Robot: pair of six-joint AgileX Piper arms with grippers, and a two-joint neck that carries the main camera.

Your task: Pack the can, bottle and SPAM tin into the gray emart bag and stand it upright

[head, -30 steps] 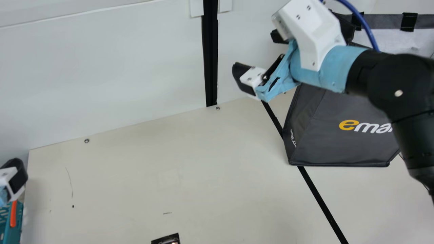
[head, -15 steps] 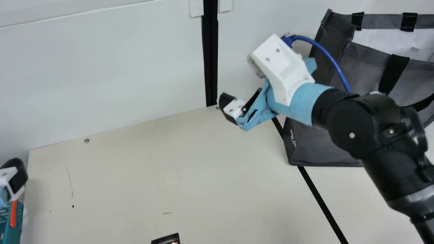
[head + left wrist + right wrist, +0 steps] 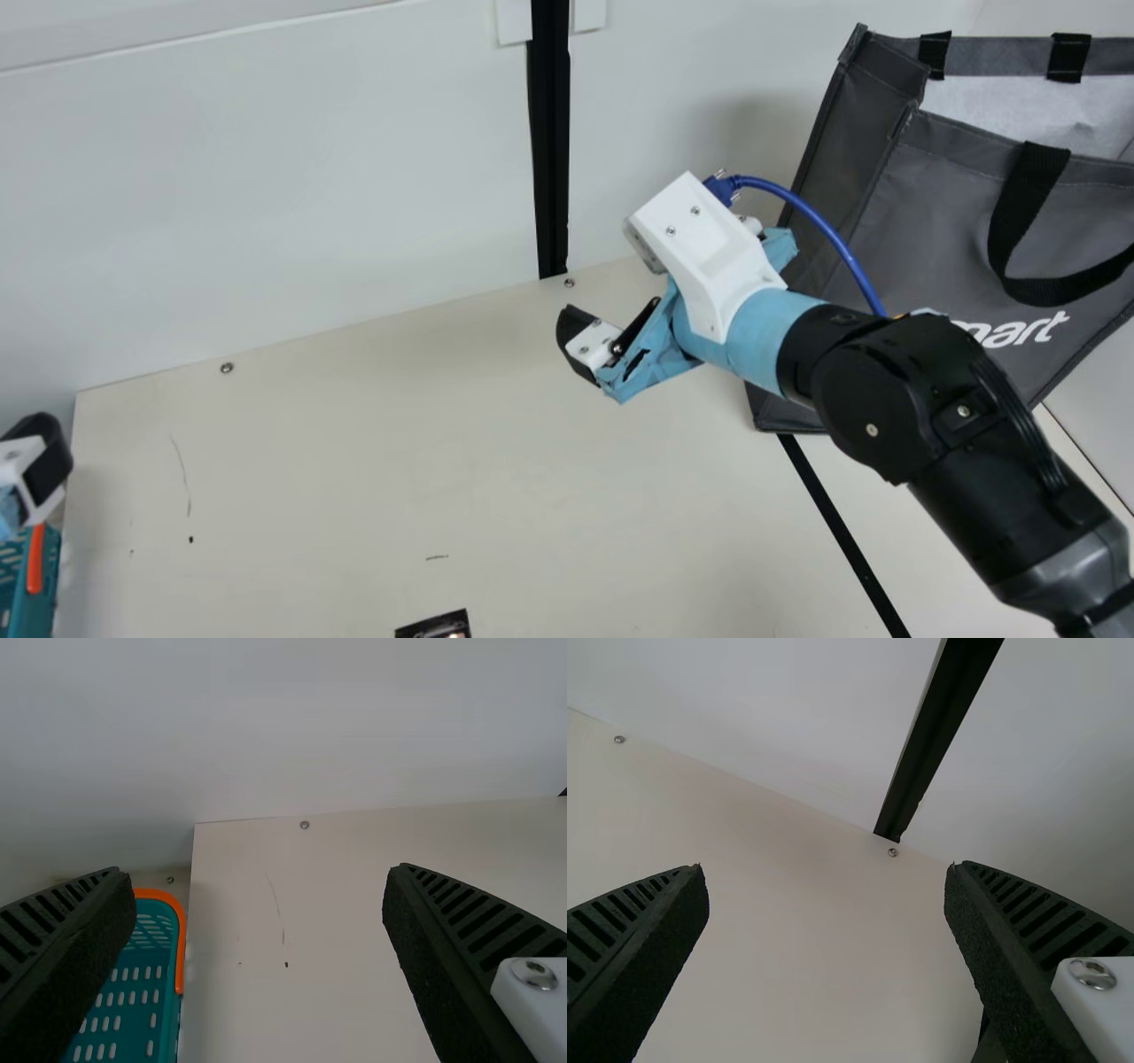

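Bag (image 3: 939, 204), gray emart type, is standing upright at the main view's right, mouth open. Right arm (image 3: 868, 399) is withdrawing from its upper section and lowering over the table (image 3: 354, 496), apparently returning to the work area; packing status is remaining unconfirmed. Teal basket (image 3: 180, 943) is sitting near the left gripper (image 3: 255, 870), which is holding position, spread and empty. Right gripper (image 3: 826, 866) is travelling empty, likewise spread. Dark item (image 3: 425, 629), unidentified, is staying put.

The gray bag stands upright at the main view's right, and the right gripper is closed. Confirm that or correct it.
The right gripper is open, not closed: the right wrist view shows its jaws wide apart. The gray bag does stand upright at the main view's right.
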